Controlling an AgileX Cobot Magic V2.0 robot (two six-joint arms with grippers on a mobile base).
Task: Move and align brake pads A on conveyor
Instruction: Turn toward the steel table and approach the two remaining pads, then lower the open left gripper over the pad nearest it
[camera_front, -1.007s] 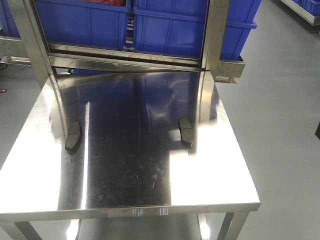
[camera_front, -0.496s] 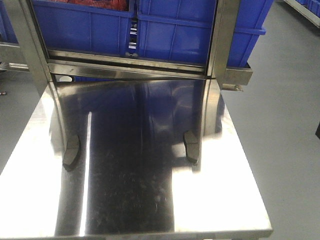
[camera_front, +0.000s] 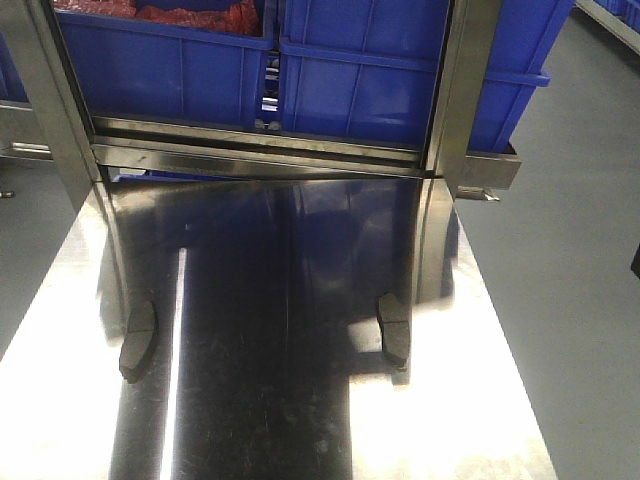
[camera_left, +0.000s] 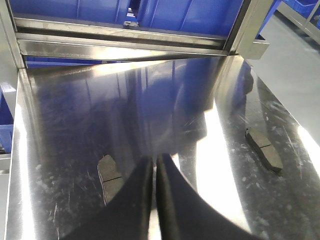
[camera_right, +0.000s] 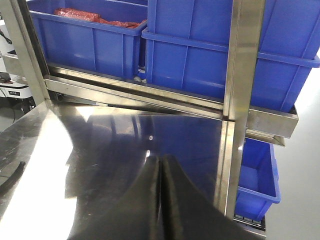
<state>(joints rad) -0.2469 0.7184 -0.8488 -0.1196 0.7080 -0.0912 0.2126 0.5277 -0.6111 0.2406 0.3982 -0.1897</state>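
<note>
Over the last second your front view closed in on the steel surface (camera_front: 480, 420). Its near edge and legs dropped out of frame and the blue bins (camera_front: 350, 70) on the rack grew larger, which I read as the base rolling forward, not the pads shifting. Two of the brake pads A (camera_front: 392, 328) lay flat on that surface, well apart: the left pad (camera_front: 138, 342) and the right pad (camera_left: 265, 150). The other two showed in no view.

Your left pincer (camera_left: 154, 161) had its fingers pressed together on nothing, with the left pad just beside its tips in the wrist view. Your right pincer (camera_right: 161, 159) was likewise closed and empty, over bare steel.

The conveyor was nowhere in sight, so no pad had been carried yet. You were only arriving, and a pincer would have to open before any pickup.
</note>
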